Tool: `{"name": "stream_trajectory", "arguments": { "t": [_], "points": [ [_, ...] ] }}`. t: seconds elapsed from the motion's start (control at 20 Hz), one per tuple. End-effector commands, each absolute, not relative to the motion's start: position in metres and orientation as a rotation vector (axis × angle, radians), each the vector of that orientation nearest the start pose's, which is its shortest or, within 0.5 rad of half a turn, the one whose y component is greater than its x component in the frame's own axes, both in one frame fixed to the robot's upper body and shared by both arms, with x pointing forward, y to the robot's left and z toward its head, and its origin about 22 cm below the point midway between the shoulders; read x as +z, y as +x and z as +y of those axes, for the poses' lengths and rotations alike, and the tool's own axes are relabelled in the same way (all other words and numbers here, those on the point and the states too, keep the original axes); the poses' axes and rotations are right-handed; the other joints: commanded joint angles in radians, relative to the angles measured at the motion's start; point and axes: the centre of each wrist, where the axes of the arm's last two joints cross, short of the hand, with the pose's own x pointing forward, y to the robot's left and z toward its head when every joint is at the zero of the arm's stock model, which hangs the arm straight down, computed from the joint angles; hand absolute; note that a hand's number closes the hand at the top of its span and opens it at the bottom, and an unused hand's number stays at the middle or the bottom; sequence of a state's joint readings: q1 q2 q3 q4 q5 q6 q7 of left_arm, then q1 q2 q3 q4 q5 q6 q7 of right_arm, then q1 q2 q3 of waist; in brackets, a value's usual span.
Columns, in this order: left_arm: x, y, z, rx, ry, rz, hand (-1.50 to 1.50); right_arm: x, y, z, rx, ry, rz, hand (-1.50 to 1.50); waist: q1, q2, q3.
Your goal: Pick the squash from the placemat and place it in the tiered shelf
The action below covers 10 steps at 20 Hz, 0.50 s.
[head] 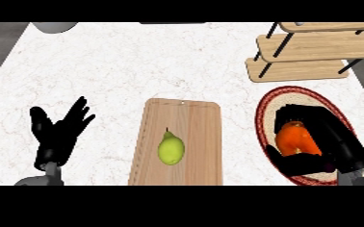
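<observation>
The squash [298, 139] lies on the round placemat [265, 118], just right of the cutting board [181, 125], and the right hand [334, 132] is wrapped about it. Its fingers curl over the far side and down the side away from the board, and the thumb crosses under the near end, so the fingers are closed on the squash. Whether it is already clear of the mat cannot be told from this view. It looks like a hard-skinned, fairly heavy thing with a smooth rind that could slide in the hand. It is stiff enough not to bruise or give under the fingers. The best hold is probably across its thick middle, where the hand now sits, and not on the narrower end. Its long axis runs roughly parallel to the board's long sides, tilted a little. The narrower end points away from the robot, toward the tiered shelf [313, 53], which stands beyond and to the right of the board. The broader end points back toward the robot. A yellow-green pear [171, 148] rests on the board. The left hand [60, 130] rests open, fingers up, to the left of the board over the tabletop [142, 62].
</observation>
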State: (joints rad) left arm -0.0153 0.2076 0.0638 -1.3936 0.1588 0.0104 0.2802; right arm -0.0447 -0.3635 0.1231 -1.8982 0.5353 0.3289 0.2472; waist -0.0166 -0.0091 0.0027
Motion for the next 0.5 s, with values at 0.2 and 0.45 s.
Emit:
{"name": "stream_trajectory", "arguments": {
  "t": [0.2, 0.45],
  "points": [
    [-0.019, 0.247, 0.305, 0.067, 0.103, -1.114, 0.00, 0.213, 0.191, -0.264, 0.780, -0.709, -1.662, 1.50, 0.000, 0.003, -0.005],
    [-0.025, 0.253, 0.314, 0.049, 0.099, -1.114, 0.00, 0.263, 0.192, -0.286, 0.683, -0.780, -1.657, 1.50, 0.010, 0.008, -0.004]
  ]
}}
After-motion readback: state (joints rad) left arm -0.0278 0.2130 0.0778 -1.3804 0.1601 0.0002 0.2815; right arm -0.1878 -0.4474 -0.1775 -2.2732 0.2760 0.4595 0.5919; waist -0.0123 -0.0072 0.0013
